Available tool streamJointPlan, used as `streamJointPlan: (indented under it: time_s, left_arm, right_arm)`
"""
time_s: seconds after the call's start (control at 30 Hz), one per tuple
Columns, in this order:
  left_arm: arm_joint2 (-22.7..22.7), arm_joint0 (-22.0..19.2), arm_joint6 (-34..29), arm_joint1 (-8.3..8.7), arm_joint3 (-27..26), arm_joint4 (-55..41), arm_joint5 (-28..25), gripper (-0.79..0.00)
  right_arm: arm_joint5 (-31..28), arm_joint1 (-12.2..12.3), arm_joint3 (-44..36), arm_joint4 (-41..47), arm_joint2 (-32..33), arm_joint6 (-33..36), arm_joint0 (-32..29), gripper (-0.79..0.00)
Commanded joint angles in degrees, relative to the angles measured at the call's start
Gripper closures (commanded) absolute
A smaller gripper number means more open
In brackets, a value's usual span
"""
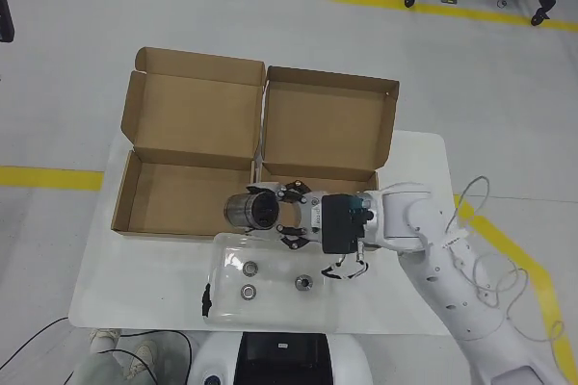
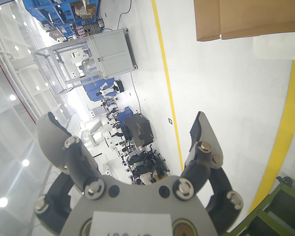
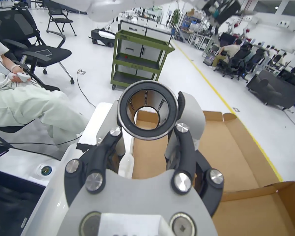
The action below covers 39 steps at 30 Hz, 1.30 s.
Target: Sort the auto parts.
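**Top view.** One white table (image 1: 419, 164). Two open cardboard boxes stand side by side along its far edge, touching, with their lids standing back. The left box (image 1: 169, 197) is at 10 o'clock from the table's middle and the right box (image 1: 328, 125) at 1 o'clock. One clear tray (image 1: 223, 252) sits at 6 o'clock against the near edge. It holds three small round parts (image 1: 250, 269): two toward its 9 o'clock side, one nearer than the other, and one toward 3 o'clock. The right gripper (image 1: 270, 210) is at the table's middle, its arm coming in from 4 o'clock, and its jaws pinch a metal sleeve (image 1: 243, 209). The sleeve lies on its side with its axis running 3 to 9 o'clock. It sits over the near right corner of the left box, just past the tray's 12 o'clock rim.

**Left wrist view.** The left gripper (image 2: 125, 121) has its jaws spread wide, with floor showing between them. Beyond it are a yellow floor line (image 2: 167, 74) and cardboard panels (image 2: 248, 6) of a box. A corner of the table lies just beside the panels, and part of a green cart (image 2: 280, 207) is in view.

**Right wrist view.** The right gripper is clamped on the sleeve's outer wall, with one finger (image 3: 186, 114) on either side. The sleeve is hollow, its black-ringed end faces the camera, and cardboard is visible through the bore. Beyond it lies an open box interior, though which box cannot be told here. The green cart stands on the floor past the table.
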Motion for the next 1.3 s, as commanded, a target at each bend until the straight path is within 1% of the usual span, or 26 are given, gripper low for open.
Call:
streamJointPlan:
  time_s: [0.0,0.13,0.23,0.33,0.43,0.53,0.63,0.73,0.8,0.9,1.03,1.27]
  left_arm:
    - [0.0,0.0,0.0,0.00,0.0,0.0,0.0,-0.785]
    - [0.0,0.0,0.0,0.00,0.0,0.0,0.0,-0.785]
    - [0.0,0.0,0.0,0.00,0.0,0.0,0.0,-0.785]
    - [0.0,0.0,0.0,0.00,0.0,0.0,0.0,-0.785]
    - [0.0,0.0,0.0,0.00,0.0,0.0,0.0,-0.785]
    - [0.0,0.0,0.0,0.00,0.0,0.0,0.0,-0.785]
    - [0.0,0.0,0.0,0.00,0.0,0.0,0.0,-0.785]
    - [0.0,0.0,0.0,0.00,0.0,0.0,0.0,-0.785]
    - [0.0,0.0,0.0,0.00,0.0,0.0,0.0,-0.785]
    - [0.0,0.0,0.0,0.00,0.0,0.0,0.0,-0.785]
    - [0.0,0.0,0.0,0.00,0.0,0.0,0.0,-0.785]
    - [0.0,0.0,0.0,0.00,0.0,0.0,0.0,-0.785]
  right_arm:
    - [0.0,0.2,-0.4,-0.2,1.1,-2.1,-0.7,0.000]
    - [0.0,0.4,0.4,-2.0,0.6,-10.9,-2.2,0.000]
    - [0.0,0.3,3.7,-5.0,-0.2,-18.0,-2.8,0.000]
    - [0.3,-0.2,8.0,-6.2,-1.1,-26.7,-2.3,0.000]
    - [1.2,-0.4,11.1,-9.5,-1.3,-33.1,-1.9,0.000]
    - [2.5,-0.4,12.4,-12.5,-1.3,-37.7,-2.4,0.000]
    - [4.7,-0.2,12.9,-14.6,-1.0,-39.3,-3.6,0.000]
    - [7.0,0.0,13.0,-14.4,-0.1,-36.6,-5.0,0.000]
    - [8.2,0.2,12.9,-13.7,0.6,-33.0,-5.7,0.000]
    - [10.3,0.3,12.0,-11.2,1.6,-25.0,-6.8,0.000]
    - [13.3,0.3,11.2,-6.8,2.1,-12.6,-7.3,0.000]
    - [17.5,0.1,12.8,0.4,1.6,7.9,-5.5,0.000]
